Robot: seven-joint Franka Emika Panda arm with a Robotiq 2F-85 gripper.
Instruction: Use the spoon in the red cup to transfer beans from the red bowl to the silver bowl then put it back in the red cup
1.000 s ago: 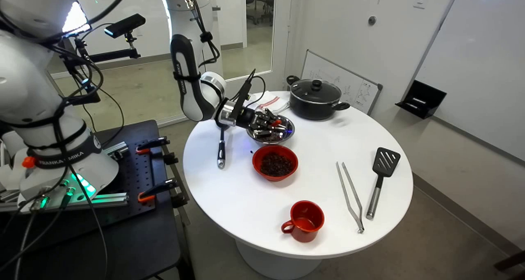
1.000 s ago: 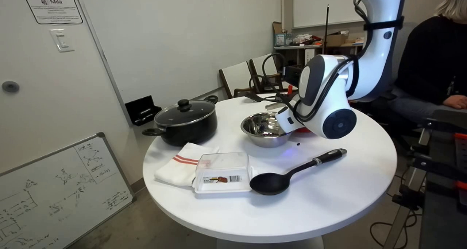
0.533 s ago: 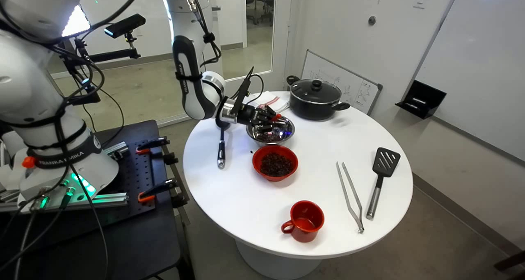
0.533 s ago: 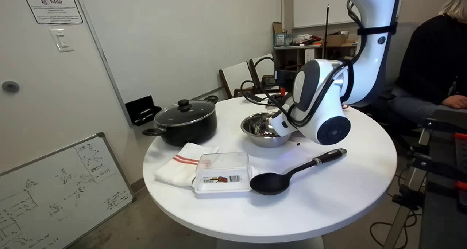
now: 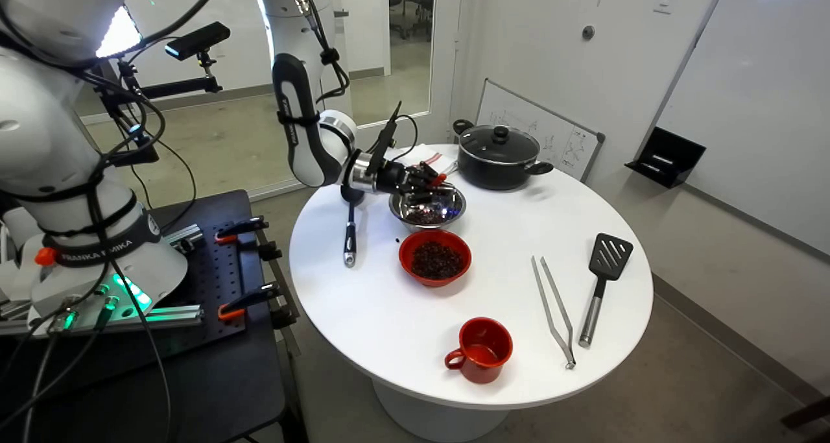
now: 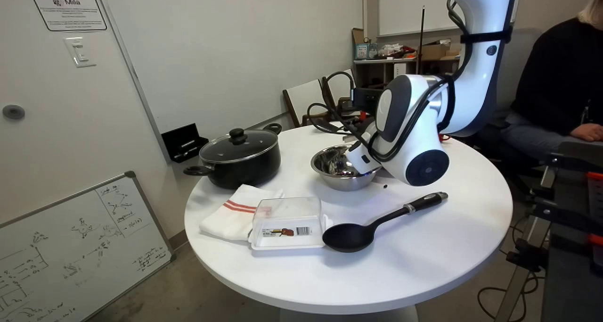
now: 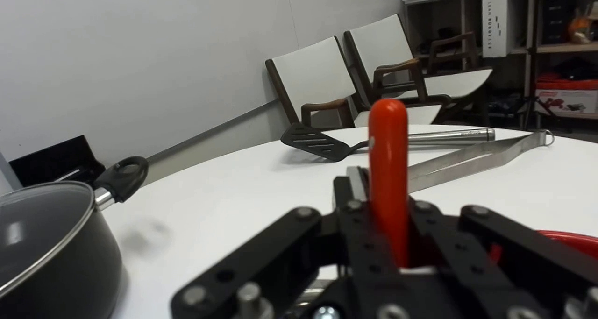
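My gripper (image 5: 425, 182) is shut on the red handle (image 5: 438, 179) of the spoon, just above the silver bowl (image 5: 459, 211). In the wrist view the red handle (image 7: 388, 169) stands upright between the fingers (image 7: 384, 200). The spoon's scoop is hidden. Dark beans (image 5: 425, 218) lie in the silver bowl, which also shows in an exterior view (image 6: 346, 184). The red bowl (image 5: 408, 264), in front of it, holds more beans (image 5: 436, 261). The red cup (image 5: 483, 359) stands upright with no spoon in it, near the table's edge.
A black lidded pot (image 5: 496, 170) stands beside the silver bowl. A black ladle-like spoon (image 6: 351, 237), clear plastic box (image 6: 287, 223) and striped towel (image 6: 235, 213) lie on the table. Tongs (image 5: 554, 310) and a slotted spatula (image 5: 606, 268) lie opposite. One loose bean (image 6: 385, 186) lies beside the bowls.
My gripper has risen a little over the silver bowl and turned, with the red handle still in it. The wrist has shifted slightly towards the pot side. The bowls and cup have not moved.
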